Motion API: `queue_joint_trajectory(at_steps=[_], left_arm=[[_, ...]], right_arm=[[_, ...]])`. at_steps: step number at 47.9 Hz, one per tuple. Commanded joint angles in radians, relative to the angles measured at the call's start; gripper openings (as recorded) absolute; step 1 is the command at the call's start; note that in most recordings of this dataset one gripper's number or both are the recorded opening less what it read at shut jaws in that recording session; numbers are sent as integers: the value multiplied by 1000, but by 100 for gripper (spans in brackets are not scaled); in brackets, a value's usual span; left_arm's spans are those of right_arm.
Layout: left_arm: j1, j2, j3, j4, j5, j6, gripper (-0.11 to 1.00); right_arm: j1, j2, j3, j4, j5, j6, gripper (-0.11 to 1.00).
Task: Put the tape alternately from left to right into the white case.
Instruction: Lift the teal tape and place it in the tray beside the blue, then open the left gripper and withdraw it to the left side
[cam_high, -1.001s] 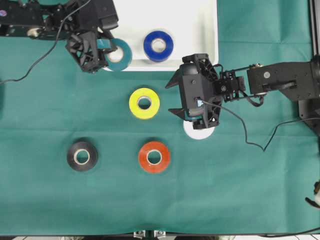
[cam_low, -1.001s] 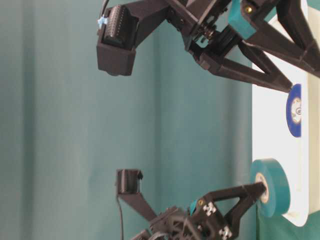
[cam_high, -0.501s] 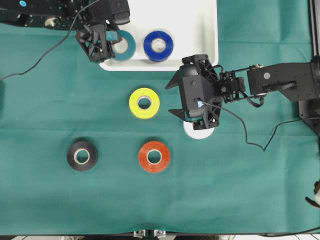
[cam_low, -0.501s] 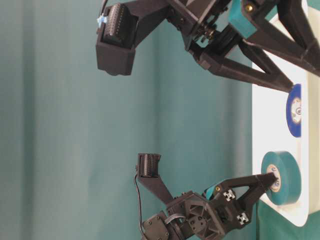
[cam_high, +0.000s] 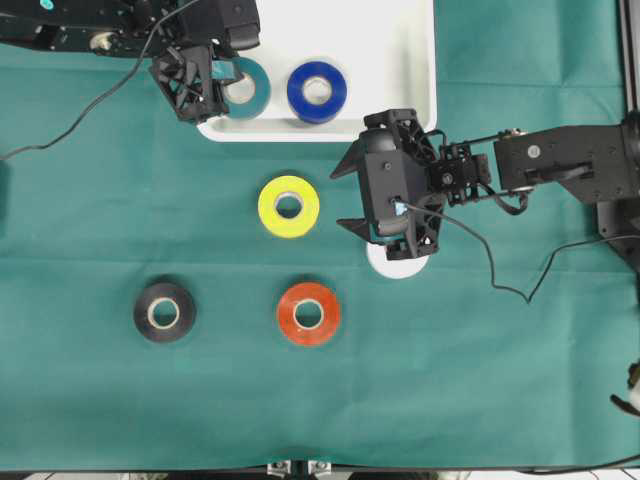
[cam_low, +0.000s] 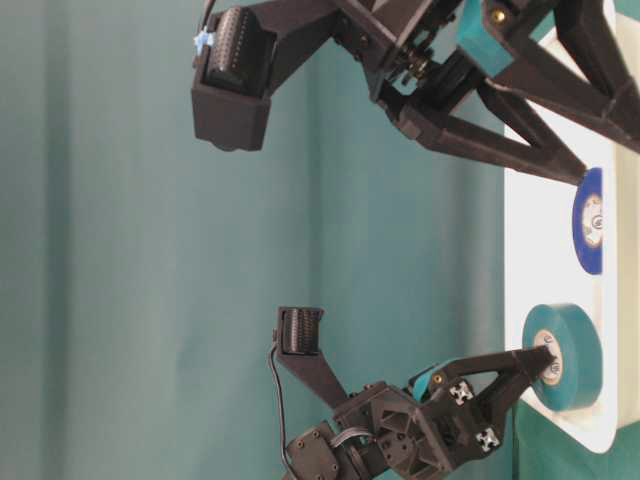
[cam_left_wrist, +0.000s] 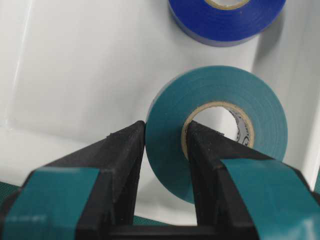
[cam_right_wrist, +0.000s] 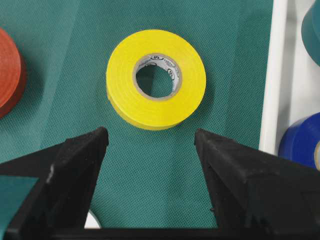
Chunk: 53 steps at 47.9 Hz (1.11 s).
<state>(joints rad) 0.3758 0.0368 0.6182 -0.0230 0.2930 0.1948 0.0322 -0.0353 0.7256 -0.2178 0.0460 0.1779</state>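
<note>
My left gripper (cam_left_wrist: 165, 150) pinches the teal tape (cam_left_wrist: 220, 125) inside the white case (cam_high: 400, 60), beside the blue tape (cam_high: 317, 92). My right gripper (cam_right_wrist: 150, 150) hangs spread near the yellow tape (cam_right_wrist: 156, 77).

- Two matte-black arms, built of lattice-ribbed printed brackets and boxy motor housings.
- Left tool (cam_left_wrist: 162, 165): black fingers (cam_left_wrist: 120, 165) capped with teal tape patches.
- Right tool (cam_right_wrist: 150, 165): black wedge-shaped fingers.
- Thin black cables loop from each wrist; small silver screws stud the right forearm.
</note>
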Motion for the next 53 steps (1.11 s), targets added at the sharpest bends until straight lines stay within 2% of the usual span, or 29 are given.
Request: queue_joint_trajectory(at_steps=[1,6,16,18,40,53], left_arm=[[2,-21,-5,2,-8,2,0],[2,-28,-2,2,-8,2,16],[2,-54,21,2,-8,0,76],[0,-60,26,2,-8,0,84],[-11,-75,41,0,-8,-3,82],[-71,-118,60,2,-8,-5,82]], right_arm=[[5,-26,-9,0,-9,2,78],[5,-26,-9,0,-9,2,78],[5,-26,-9,2,-11,2,78],[5,-26,-9,2,-11,2,78],[5,-26,-11,2,-9,2,78],[5,-26,-6,2,-9,2,78]])
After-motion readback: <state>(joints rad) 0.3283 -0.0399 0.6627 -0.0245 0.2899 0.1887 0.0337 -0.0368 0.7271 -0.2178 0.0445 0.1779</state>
